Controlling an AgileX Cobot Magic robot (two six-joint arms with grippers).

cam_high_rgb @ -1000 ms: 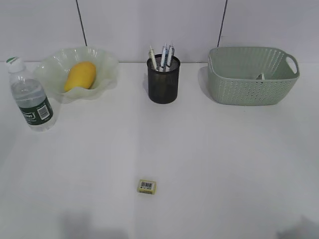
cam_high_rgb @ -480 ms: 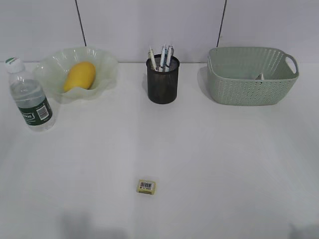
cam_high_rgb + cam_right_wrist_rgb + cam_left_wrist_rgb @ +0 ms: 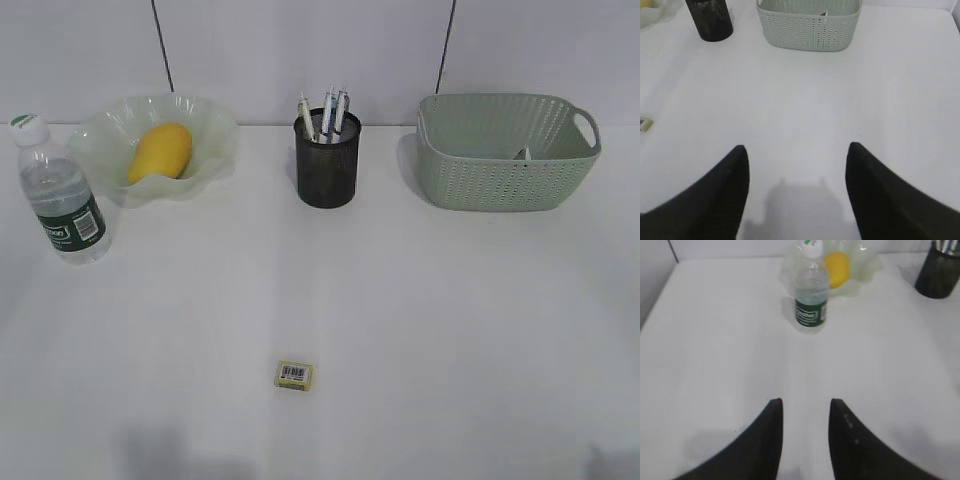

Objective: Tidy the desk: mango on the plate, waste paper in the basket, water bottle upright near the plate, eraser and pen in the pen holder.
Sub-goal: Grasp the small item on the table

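- White desk (image 3: 450, 320) filled the exterior view, running back to a pale wall crossed by two dark vertical lines.
- At far left sat the plate (image 3: 205, 145), ruffled and pale green, with the mango (image 3: 160, 152) lying inside it.
- Just near-left of the plate stood the water bottle (image 3: 62, 195), upright, white cap on top and dark green label facing the camera.
- At far centre stood the pen holder (image 3: 327, 165), black mesh, with several pens (image 3: 330, 108) sticking up out of it.
- At far right sat the basket (image 3: 507, 152); a small pale scrap (image 3: 522, 153) showed above its front wall, too little of it visible to say whether it was the waste paper.
- One eraser (image 3: 294, 374), yellowish with a barcode label, lay flat on the desk near the front, slightly left of centre and well apart from the pen holder.
- Neither arm appeared in the exterior view.
- In the left wrist view the left gripper (image 3: 805, 412) hung over bare desk with its jaws a little apart and nothing between them; the water bottle stood well beyond it.
- In the right wrist view the right gripper (image 3: 796, 160) had its jaws wide apart, holding nothing, over bare desk, with the basket far ahead.
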